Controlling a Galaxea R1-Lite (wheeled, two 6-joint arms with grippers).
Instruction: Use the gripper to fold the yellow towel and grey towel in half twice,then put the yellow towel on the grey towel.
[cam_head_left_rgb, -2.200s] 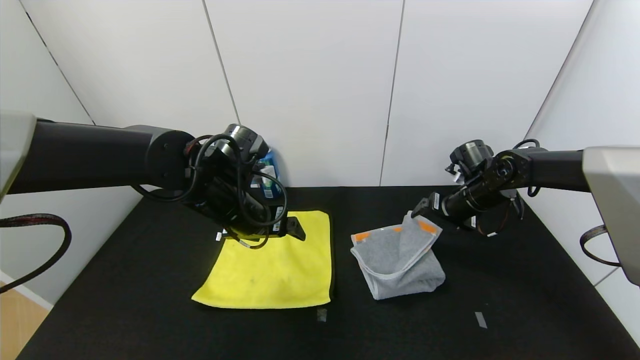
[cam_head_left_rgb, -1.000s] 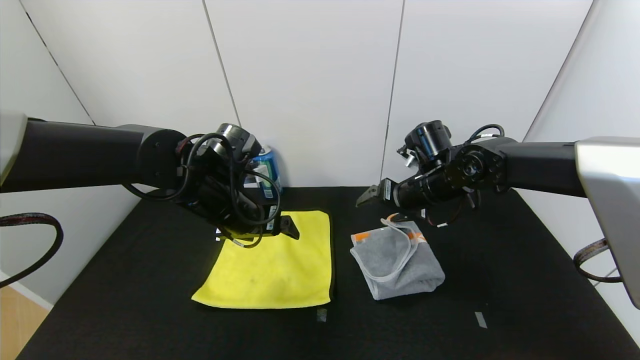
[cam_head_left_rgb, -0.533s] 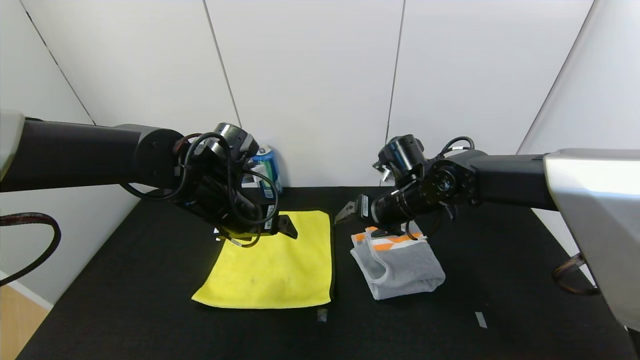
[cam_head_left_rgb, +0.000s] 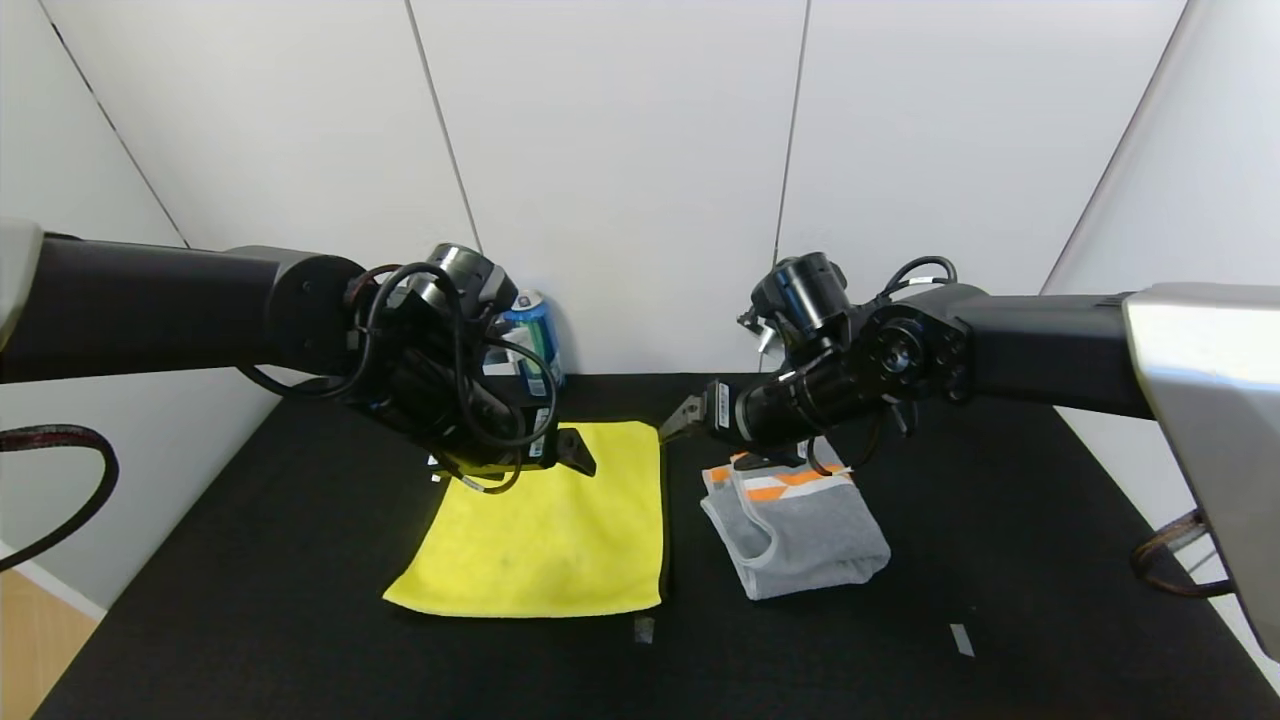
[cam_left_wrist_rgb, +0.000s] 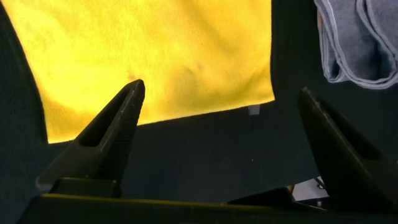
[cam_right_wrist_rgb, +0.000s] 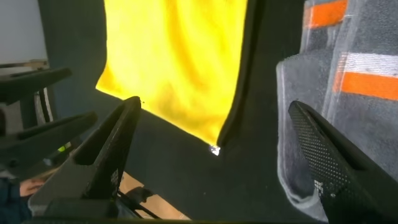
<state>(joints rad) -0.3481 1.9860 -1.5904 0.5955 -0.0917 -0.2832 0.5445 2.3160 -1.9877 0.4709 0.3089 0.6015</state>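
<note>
Yellow towel: lies flat and unfolded on the table, on the robot's left half; black trim runs along its far and inner edges; it is the largest item in the scene.
Grey towel: lies on the table just beside the yellow towel's inner edge, apart from it by a strip of bare table; it is bunched into a compact folded bundle, orange patches at the far end, pale hem looping down the inner side.
Left hand: hovers over the near edge of the yellow towel, fingers spread wide, holding nothing; in the left wrist view the yellow towel stretches away in front of the fingers and away from the robot.
Right hand: hangs above the gap between the two towels, at their near ends, fingers spread wide, holding nothing; in the right wrist view the yellow towel sits by one finger and the grey towel by the other.
Governing relation: the yellow towel's near edge lies about under the left hand, and its near inner corner lies just beside the right hand; the grey towel lies level with the right hand and on its outer side.
Nearer arm: left for the yellow towel's far outer corner, right for its far inner corner.
Judged step: the grey towel appears folded; a front-to-back fold of the yellow towel seems due.
Soda can: stands at the back wall, behind the left hand.
</note>
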